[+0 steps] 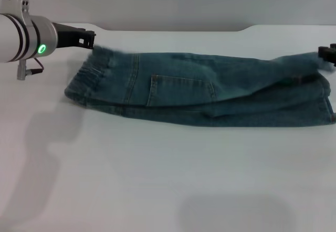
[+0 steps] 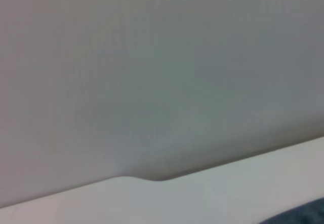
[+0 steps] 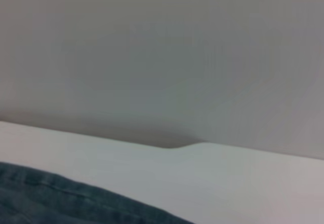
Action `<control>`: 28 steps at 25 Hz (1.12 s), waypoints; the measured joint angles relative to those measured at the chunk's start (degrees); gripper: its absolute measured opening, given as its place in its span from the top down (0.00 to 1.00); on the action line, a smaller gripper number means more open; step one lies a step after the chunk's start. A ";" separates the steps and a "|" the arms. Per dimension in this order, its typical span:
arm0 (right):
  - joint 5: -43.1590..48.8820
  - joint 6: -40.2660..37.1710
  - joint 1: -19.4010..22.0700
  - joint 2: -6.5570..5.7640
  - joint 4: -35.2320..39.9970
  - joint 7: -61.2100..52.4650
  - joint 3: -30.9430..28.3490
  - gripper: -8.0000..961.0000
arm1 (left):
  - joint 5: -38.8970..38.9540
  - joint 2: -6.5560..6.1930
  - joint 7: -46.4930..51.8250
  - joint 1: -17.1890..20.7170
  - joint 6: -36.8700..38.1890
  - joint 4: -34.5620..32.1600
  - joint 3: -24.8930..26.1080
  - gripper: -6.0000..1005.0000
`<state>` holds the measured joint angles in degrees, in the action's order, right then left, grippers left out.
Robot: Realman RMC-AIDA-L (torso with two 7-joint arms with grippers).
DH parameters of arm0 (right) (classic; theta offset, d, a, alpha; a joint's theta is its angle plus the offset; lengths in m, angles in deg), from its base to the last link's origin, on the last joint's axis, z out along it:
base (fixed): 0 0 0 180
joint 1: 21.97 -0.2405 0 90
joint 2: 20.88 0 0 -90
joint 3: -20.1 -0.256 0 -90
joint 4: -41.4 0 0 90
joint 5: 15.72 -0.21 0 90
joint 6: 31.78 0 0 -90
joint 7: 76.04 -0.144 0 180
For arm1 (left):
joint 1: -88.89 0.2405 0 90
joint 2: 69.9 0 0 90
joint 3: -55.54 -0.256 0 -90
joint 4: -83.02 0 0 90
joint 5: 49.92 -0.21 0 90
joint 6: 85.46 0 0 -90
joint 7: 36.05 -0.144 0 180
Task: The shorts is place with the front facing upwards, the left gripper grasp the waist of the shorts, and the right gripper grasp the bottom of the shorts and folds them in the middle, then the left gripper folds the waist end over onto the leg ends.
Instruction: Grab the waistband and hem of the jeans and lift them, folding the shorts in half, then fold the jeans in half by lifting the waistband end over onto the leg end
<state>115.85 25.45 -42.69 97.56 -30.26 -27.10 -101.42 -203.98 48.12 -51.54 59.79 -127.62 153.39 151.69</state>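
The blue denim shorts lie on the white table, folded lengthwise into a long band. The puckered waist is at the left and the flat leg ends reach the right edge of the head view. A stitched pocket faces up. My left gripper sits at the far corner of the waist, at the end of its silver arm with a green light. My right gripper is at the far corner of the leg ends, mostly out of frame. A strip of shorts shows in the right wrist view.
The table's far edge has a step against a grey wall. A sliver of denim shows in the left wrist view. Bare white tabletop lies in front of the shorts.
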 joint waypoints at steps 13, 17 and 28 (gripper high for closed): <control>-8.22 -8.59 6.60 0.87 -4.76 9.27 4.51 0.26 | 0.12 -0.01 0.03 0.60 2.43 0.79 0.74 0.62; -23.70 -17.52 13.27 0.73 -7.32 22.03 10.96 0.14 | 0.10 0.03 0.11 1.36 2.24 0.88 0.46 0.45; -41.06 -46.03 19.65 0.80 -6.27 43.90 32.32 0.13 | 0.15 0.02 0.20 4.18 -0.78 3.05 -0.49 0.16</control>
<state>74.80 -20.58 -23.04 98.36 -36.52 16.79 -69.11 -203.83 48.14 -51.34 63.98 -128.41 156.44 151.20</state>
